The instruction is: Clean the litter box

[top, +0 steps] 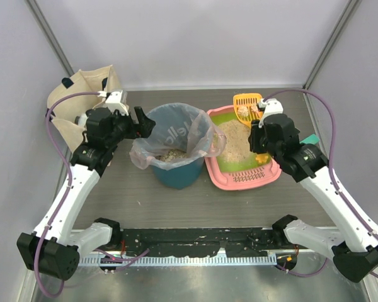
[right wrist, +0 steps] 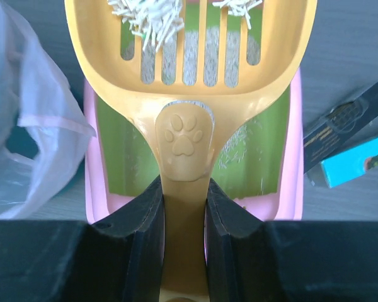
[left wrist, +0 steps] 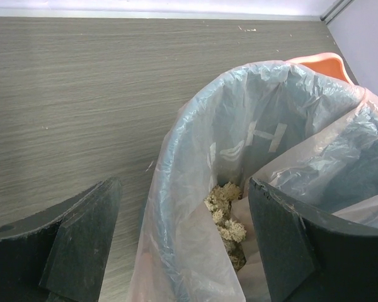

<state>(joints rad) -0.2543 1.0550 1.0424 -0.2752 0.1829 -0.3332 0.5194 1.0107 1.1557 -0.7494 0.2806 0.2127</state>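
since the right end effector is pressed together on the handle of the orange scoop, places run off that grip: table under everything, pink litter box right below and ahead of it, teal bin off to its left with the clear bag slumped over the rim, beige litter heaped in the tray, a few pellets on the scoop slots out front.

risks, my read: the carry to the bin crosses bare table, so a tilt or jerk would shed pellets outside both. slack bag flap hangs between tray and bin and could snag the scoop edge and drag the liner off. grip sits low on a thin handle, so the scoop may twist in the jaws under load. left end effector is spread wide at the bin rim nearest it, one finger over the bag mouth, the other out over the table, pinching nothing; closing off-target would miss the liner or nudge the bin over.

pose: right arm reaches forward, wrist pitched down over the tray. left arm raised, wrist turned toward the bin, clumps visible below it.
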